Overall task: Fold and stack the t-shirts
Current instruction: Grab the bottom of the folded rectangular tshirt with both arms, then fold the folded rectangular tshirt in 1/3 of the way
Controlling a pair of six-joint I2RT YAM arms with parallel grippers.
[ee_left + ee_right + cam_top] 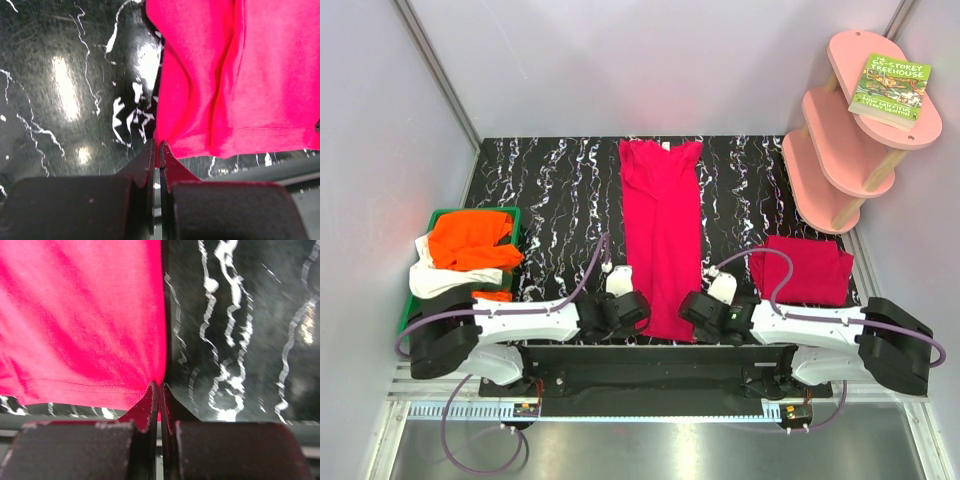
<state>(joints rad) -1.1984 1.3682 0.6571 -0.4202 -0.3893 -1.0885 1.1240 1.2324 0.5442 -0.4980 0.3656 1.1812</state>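
A crimson-pink t-shirt (662,225), folded into a long narrow strip, lies down the middle of the table. My left gripper (634,312) is shut on its near left hem corner (161,145). My right gripper (692,310) is shut on its near right hem corner (159,381). A second crimson-pink t-shirt (802,270) lies folded at the right. An orange t-shirt (472,240) and a white one (440,280) sit piled in the green tray (513,215) at the left.
The table top (550,190) is black with white marbling. A pink tiered shelf (850,130) with a green book (890,88) stands at the back right. Grey walls close in on the table's sides and back.
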